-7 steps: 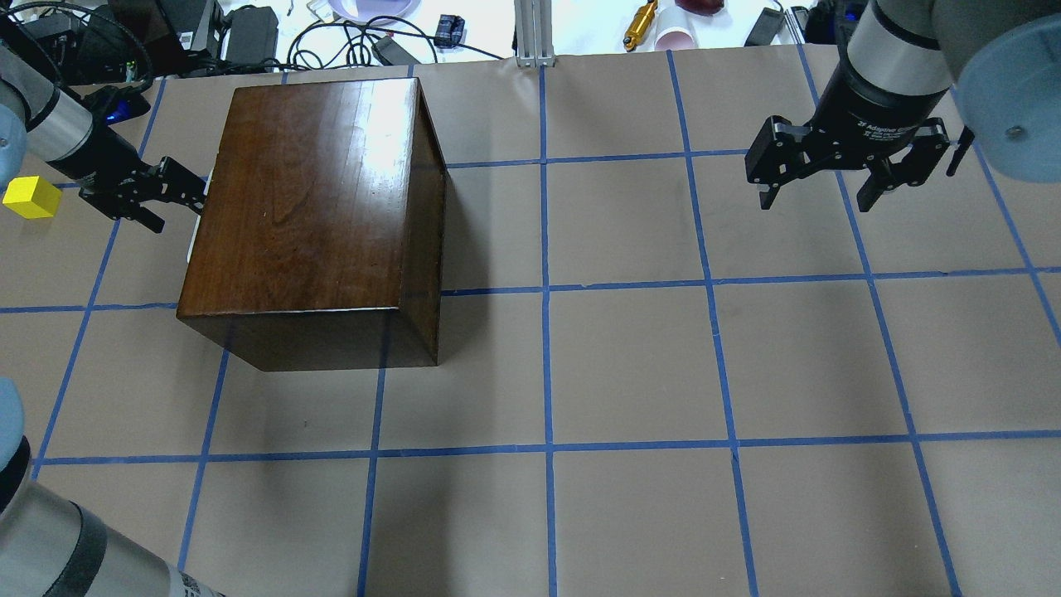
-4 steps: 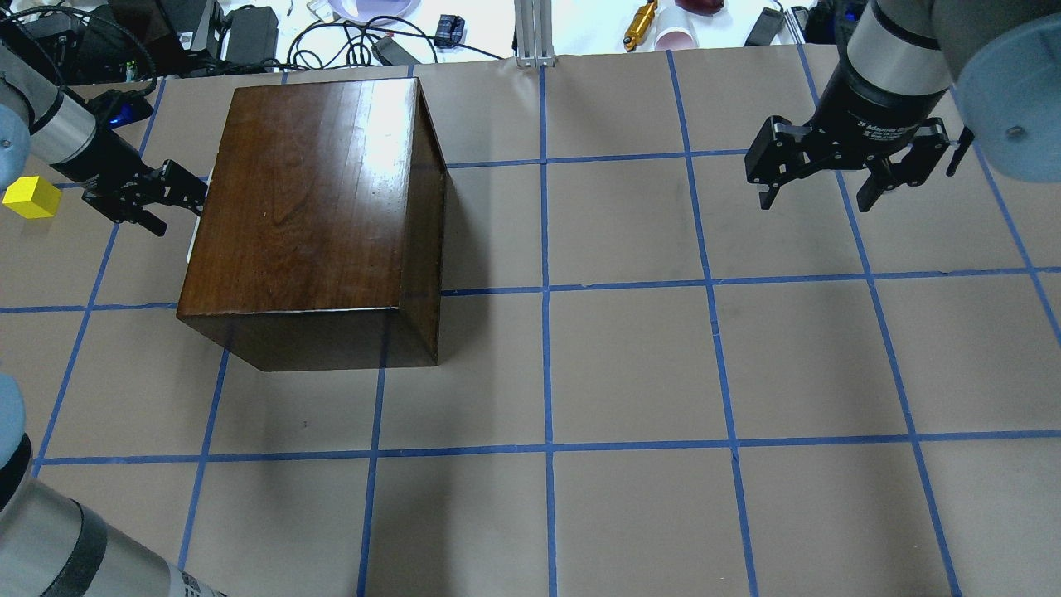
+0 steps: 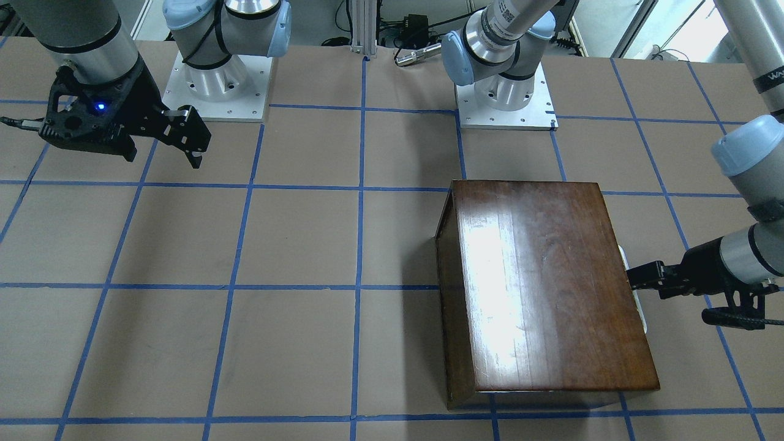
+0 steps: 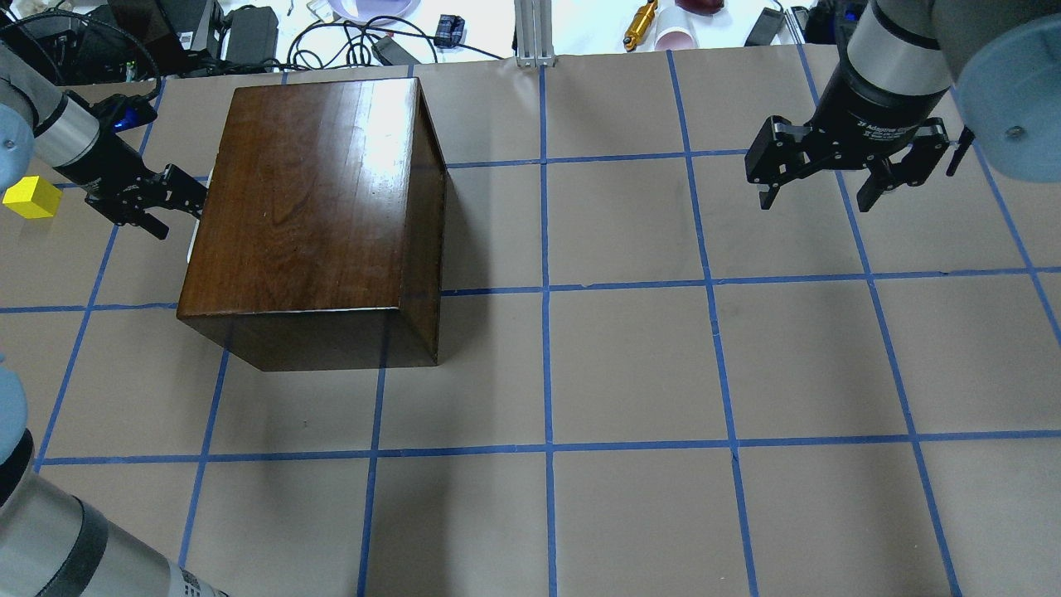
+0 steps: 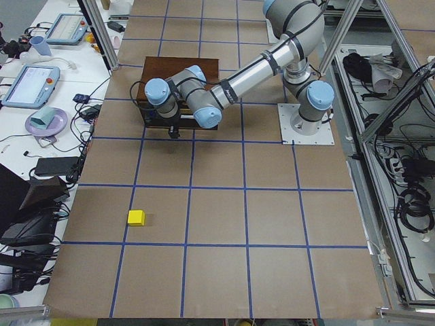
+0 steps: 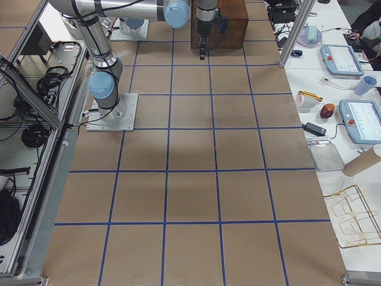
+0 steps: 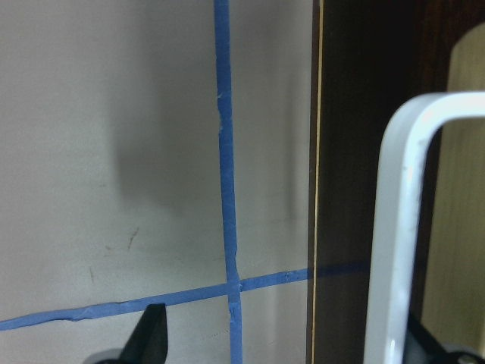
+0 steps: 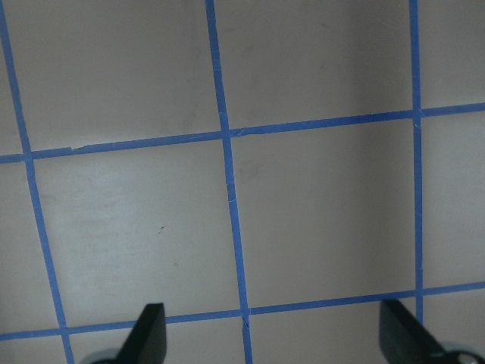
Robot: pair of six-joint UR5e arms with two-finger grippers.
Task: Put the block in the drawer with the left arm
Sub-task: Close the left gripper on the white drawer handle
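Note:
The yellow block lies on the table at the far left, apart from the box; it also shows in the exterior left view. The drawer sits shut in the dark-brown wooden box, and only its white handle pokes out at the box's left face. My left gripper is open at that face, with the handle between its fingers, close to one finger. It also shows in the front-facing view. My right gripper hangs open and empty above the table at the far right.
Cables, chargers and small items lie along the table's far edge behind the box. Both arm bases stand at the robot's side. Blue tape lines mark a grid on the brown table cover.
My left gripper has stayed at the box's left face. The block, the box and the right arm have not moved.

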